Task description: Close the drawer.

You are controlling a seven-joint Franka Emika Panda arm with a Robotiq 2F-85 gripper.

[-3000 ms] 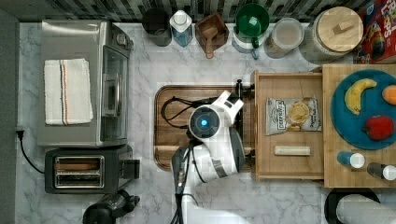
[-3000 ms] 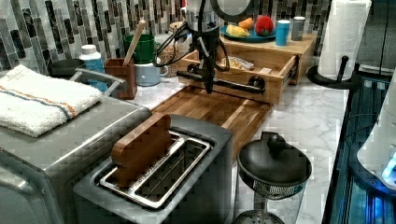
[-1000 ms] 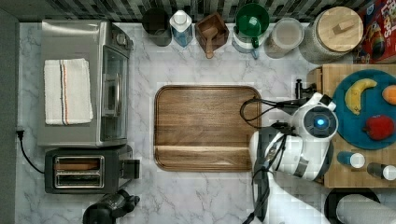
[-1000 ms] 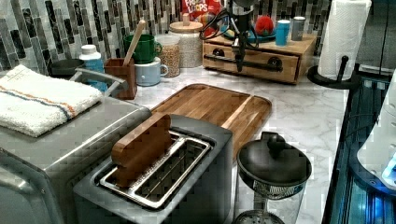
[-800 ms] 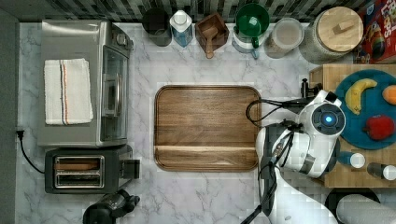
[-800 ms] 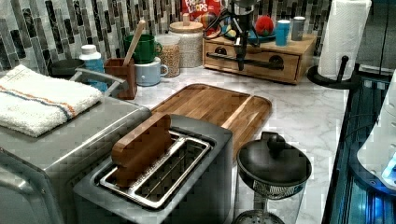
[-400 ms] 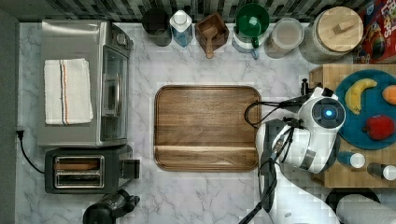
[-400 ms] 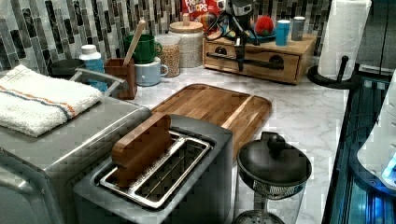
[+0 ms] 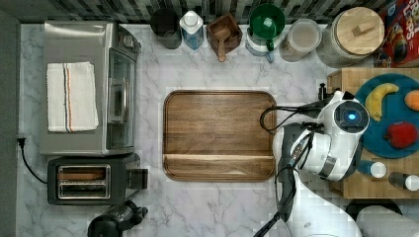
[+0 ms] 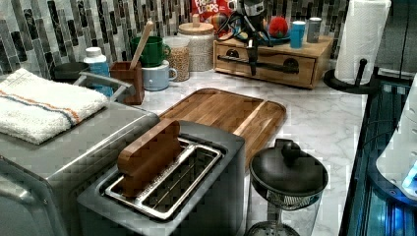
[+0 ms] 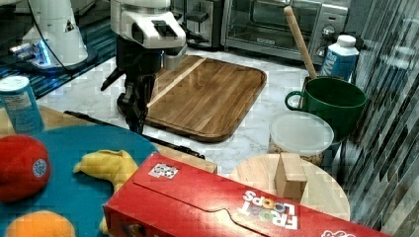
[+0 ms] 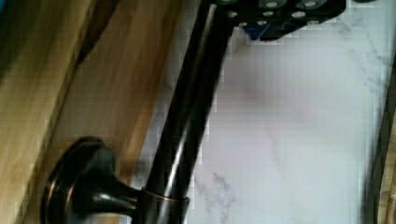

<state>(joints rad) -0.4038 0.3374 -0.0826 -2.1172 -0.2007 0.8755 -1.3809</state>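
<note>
One drawer (image 10: 268,61), pushed flush, upper centre of left view; one hand (image 10: 252,60) at its one black handle (image 10: 275,65); gripper closed.

Kitchen counter, I'd say: marble worktop (image 9: 222,207), tiled backsplash (image 10: 49,29), toaster oven (image 9: 89,89), slot toaster (image 9: 91,185), wooden cutting board (image 9: 220,136), cereal box (image 11: 237,207), paper towel roll (image 10: 361,37), mugs and jars along the wall.
</note>
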